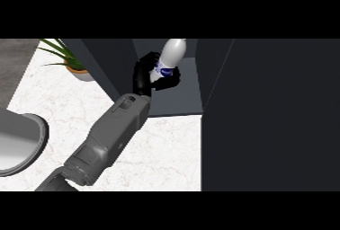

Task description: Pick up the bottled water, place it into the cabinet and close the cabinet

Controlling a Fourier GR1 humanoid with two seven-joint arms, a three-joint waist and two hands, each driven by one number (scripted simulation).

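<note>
A grey sink sits at the far left and a potted plant at the back of the marble counter. The left hand is curled round the bottled water, holding it tilted inside the open cabinet. Picking up looks done and placing is nearly there. Letting go, withdrawing and shutting the dark cabinet door remain.
</note>
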